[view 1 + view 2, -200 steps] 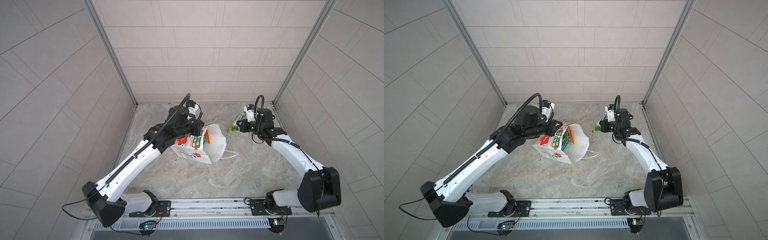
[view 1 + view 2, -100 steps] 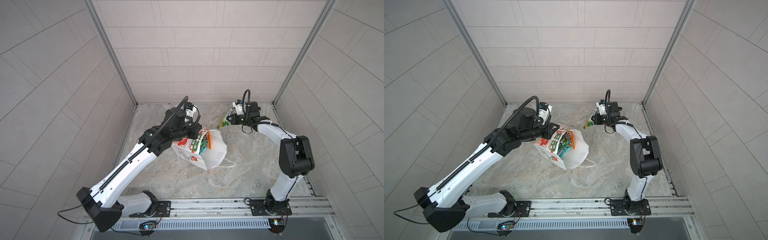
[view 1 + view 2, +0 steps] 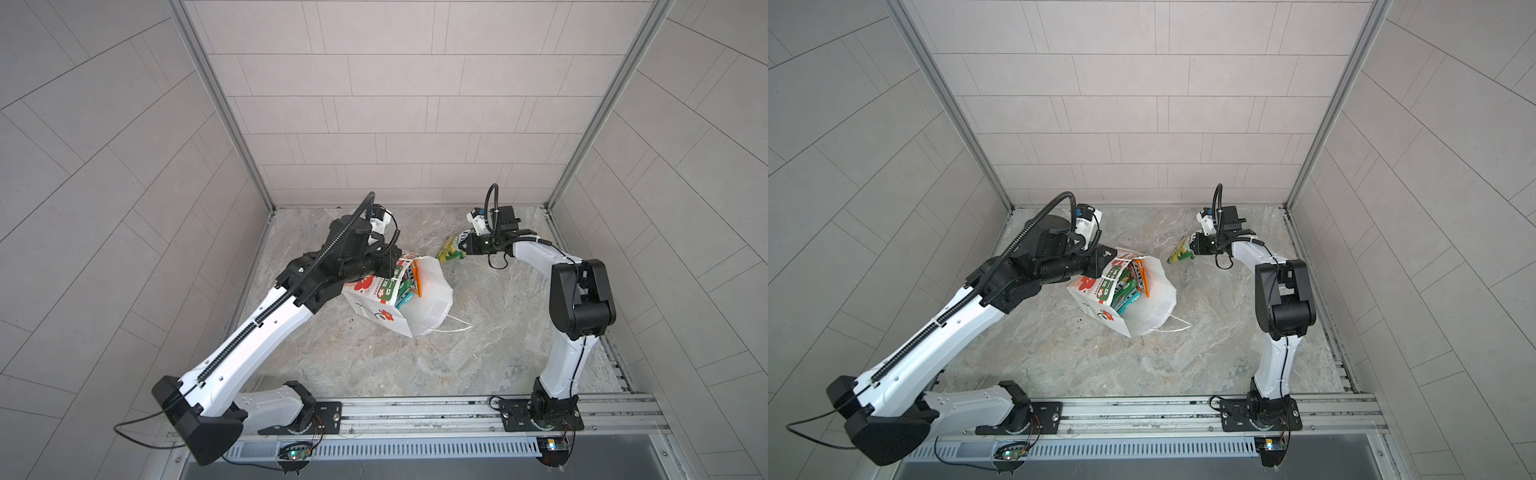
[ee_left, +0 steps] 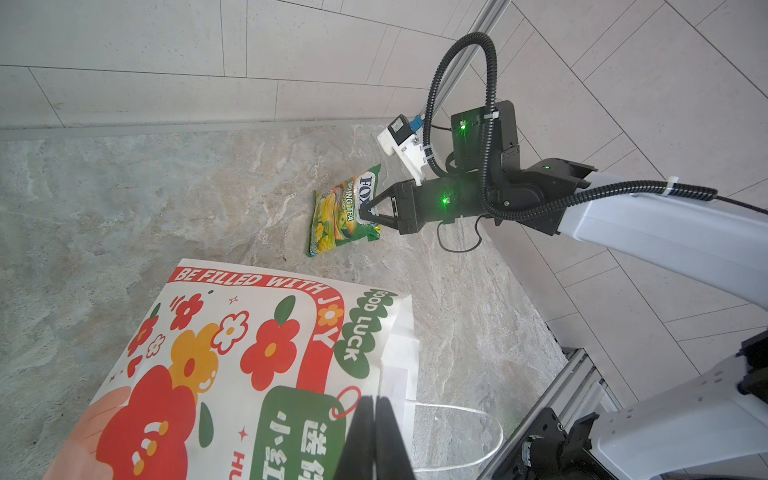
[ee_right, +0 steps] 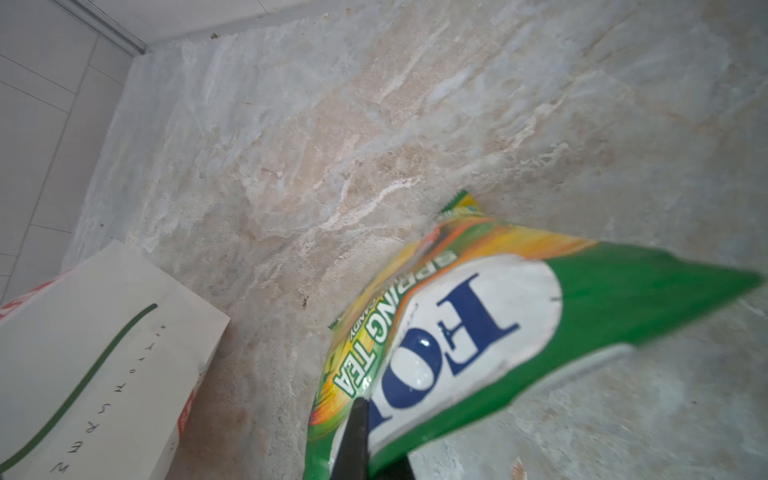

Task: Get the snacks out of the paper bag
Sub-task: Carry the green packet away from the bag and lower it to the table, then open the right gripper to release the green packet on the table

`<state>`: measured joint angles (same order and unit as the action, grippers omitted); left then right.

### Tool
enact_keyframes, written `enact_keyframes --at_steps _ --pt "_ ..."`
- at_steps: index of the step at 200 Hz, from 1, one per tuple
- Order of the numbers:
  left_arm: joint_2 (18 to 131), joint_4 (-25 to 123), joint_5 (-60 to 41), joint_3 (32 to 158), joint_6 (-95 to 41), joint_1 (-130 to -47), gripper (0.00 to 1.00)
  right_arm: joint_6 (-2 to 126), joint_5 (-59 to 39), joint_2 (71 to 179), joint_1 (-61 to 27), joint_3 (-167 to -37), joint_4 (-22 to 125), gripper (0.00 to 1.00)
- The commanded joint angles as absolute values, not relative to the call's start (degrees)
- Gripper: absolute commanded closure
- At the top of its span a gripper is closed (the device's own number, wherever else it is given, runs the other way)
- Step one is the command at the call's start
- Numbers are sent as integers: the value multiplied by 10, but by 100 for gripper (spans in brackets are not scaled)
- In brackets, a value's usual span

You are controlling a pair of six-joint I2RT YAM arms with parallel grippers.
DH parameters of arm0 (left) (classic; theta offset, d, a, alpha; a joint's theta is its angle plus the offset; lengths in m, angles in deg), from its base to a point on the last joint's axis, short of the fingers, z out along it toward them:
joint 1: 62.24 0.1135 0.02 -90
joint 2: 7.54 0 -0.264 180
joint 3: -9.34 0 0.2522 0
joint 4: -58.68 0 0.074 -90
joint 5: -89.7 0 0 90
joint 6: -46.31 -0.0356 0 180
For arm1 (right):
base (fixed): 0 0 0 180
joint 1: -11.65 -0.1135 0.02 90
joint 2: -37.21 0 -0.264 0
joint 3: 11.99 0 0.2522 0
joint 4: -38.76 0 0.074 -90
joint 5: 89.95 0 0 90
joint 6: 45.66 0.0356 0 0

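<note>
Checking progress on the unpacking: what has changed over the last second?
The right gripper, shut on the green packet, carried it a little leftward in both top views, and the right arm folded upright. The left gripper kept pinching the paper bag, which barely shifted; the other packets stayed inside.

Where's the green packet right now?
In a top view the green packet is right of centre toward the back, clamped in the right end effector, apart from the paper bag to its left.
</note>
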<state>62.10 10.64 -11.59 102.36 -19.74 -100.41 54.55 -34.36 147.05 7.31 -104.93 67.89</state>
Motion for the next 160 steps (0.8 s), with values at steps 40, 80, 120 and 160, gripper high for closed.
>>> enact_keyframes --at_steps 40,80,120,160 --pt "613 99 -116 1036 -195 -1007 100 501 -255 1504 76 -1087 735 100" --pt "613 107 -122 1031 -192 -1007 100 503 -240 1503 77 -1088 739 83" --pt "614 110 -126 1030 -191 -1006 100 502 -207 1484 80 -1084 746 57" --pt "615 113 -126 1032 -189 -1007 100 515 -136 1416 80 -1047 747 46"
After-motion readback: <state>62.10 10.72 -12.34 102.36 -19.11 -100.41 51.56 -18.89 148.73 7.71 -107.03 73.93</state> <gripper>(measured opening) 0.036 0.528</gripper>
